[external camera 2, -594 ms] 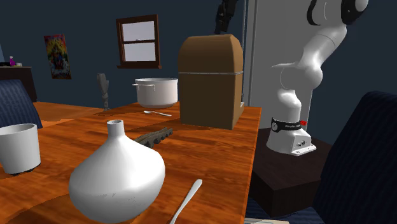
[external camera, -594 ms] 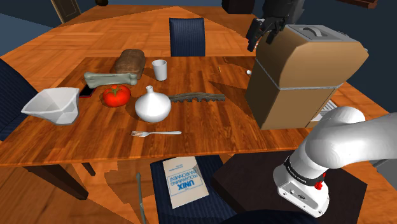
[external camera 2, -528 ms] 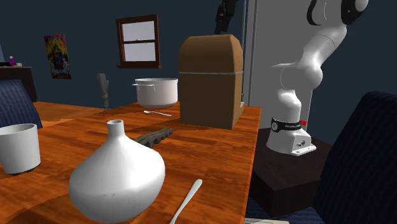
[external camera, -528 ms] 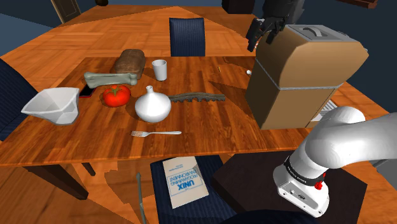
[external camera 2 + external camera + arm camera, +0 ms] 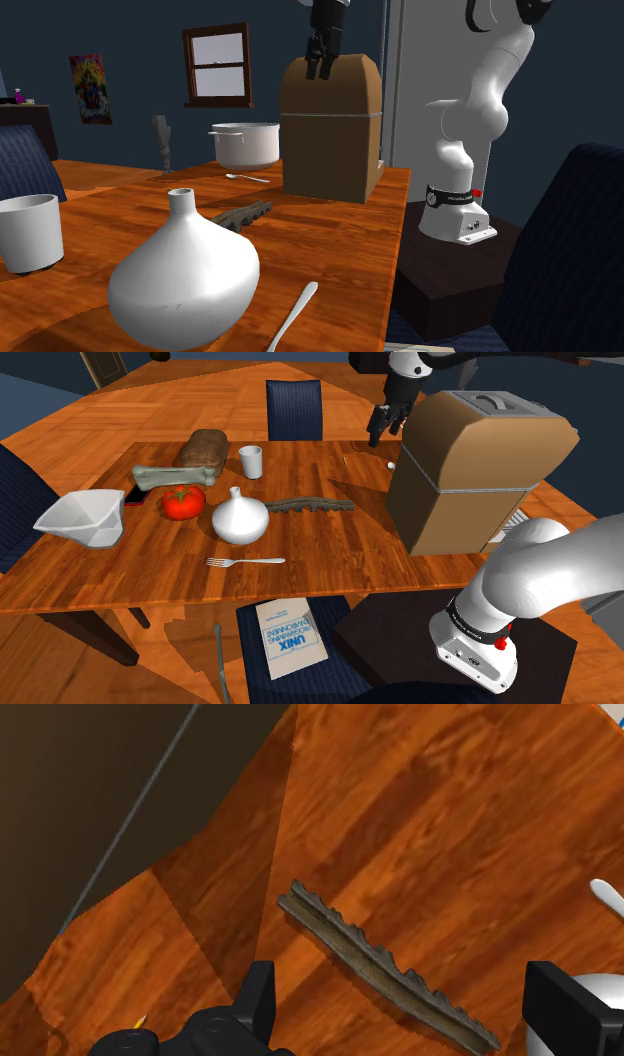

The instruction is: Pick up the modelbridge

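Observation:
The model bridge (image 5: 310,504) is a long, thin grey-brown strip with small arches, lying flat on the wooden table (image 5: 340,552) just to the right of a white vase in the shoulder view. It also lies behind the vase in the second exterior view as the bridge (image 5: 243,213). My gripper (image 5: 381,430) hangs high above the table's far side, beside the brown box's upper corner, well away from the bridge. In the wrist view the bridge (image 5: 385,966) lies far below, between my open fingers (image 5: 258,992), which touch nothing. The gripper (image 5: 320,68) points down.
A tall brown box (image 5: 475,467) stands on the table near the arm. The vase (image 5: 238,517), a mug (image 5: 251,461), a tomato (image 5: 183,501), a bread loaf (image 5: 203,449), a white bowl (image 5: 85,517) and a fork (image 5: 245,561) surround the bridge. A pot (image 5: 245,144) stands behind the box.
The gripper has swung to the shoulder view's left and slightly down, off the box's top corner and out over the table. Nothing on the table has moved.

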Available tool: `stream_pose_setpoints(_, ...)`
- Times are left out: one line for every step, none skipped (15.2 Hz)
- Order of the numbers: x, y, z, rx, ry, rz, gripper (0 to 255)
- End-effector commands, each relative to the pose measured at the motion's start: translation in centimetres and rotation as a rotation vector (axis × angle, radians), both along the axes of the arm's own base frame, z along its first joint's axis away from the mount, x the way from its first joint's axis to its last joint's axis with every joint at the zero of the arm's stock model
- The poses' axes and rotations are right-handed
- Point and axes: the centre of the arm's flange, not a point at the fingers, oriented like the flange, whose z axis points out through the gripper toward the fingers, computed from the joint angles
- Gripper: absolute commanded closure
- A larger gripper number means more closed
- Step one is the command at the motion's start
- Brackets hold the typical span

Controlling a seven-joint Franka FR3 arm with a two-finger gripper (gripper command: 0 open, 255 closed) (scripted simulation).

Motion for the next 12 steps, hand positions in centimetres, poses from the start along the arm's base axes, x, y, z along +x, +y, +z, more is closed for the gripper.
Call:
stream_pose_setpoints(1.8,-0.6,-1.8,0.003,0.008,0.061,0)
stream_pose_setpoints(2.8,-0.9,-2.7,0.005,0.013,0.090,0)
stream_pose_setpoints(3.8,-1.1,-3.6,0.007,0.018,0.119,0)
stream_pose_setpoints(4.8,-1.2,-4.5,0.009,0.023,0.149,0)
stream_pose_setpoints(5.8,-1.4,-5.4,0.011,0.028,0.178,0)
stream_pose_setpoints(6.8,-1.5,-6.3,0.013,0.032,0.207,0)
stream_pose_setpoints(7.8,-1.6,-7.3,0.015,0.037,0.236,0)
stream_pose_setpoints(8.8,-1.7,-8.2,0.017,0.042,0.265,0)
stream_pose_setpoints(9.8,-1.7,-9.1,0.019,0.047,0.294,0)
stream_pose_setpoints(10.8,-1.7,-10.1,0.020,0.052,0.323,0)
stream_pose_setpoints(11.8,-1.6,-11.0,0.022,0.056,0.352,0)
stream_pose_setpoints(12.8,-1.6,-12.0,0.024,0.061,0.381,0)
